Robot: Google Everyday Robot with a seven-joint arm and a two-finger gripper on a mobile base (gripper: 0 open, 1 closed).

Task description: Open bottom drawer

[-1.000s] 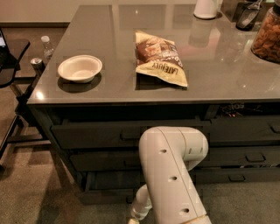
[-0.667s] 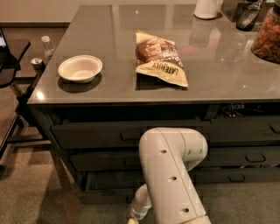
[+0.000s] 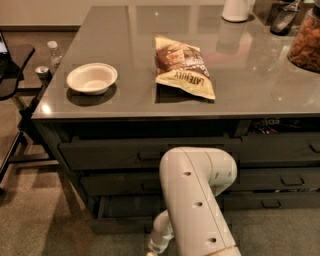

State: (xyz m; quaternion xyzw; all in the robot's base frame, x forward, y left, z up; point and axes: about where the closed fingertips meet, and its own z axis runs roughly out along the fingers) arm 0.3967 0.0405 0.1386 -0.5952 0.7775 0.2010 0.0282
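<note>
The bottom drawer is the lowest of the left-hand three-drawer stack under the grey counter. It stands pulled out a little, and a strip of its dark interior shows behind its front. My white arm covers the drawer's middle and its handle. My gripper is at the bottom edge of the view, below the arm's elbow and right at the drawer's front; most of it is hidden. The two taller drawers above are shut.
A white bowl and a chip bag lie on the counter. A white container and a snack jar stand at the back right. A chair, a bottle and a can are at the left. The right-hand drawer stack is shut.
</note>
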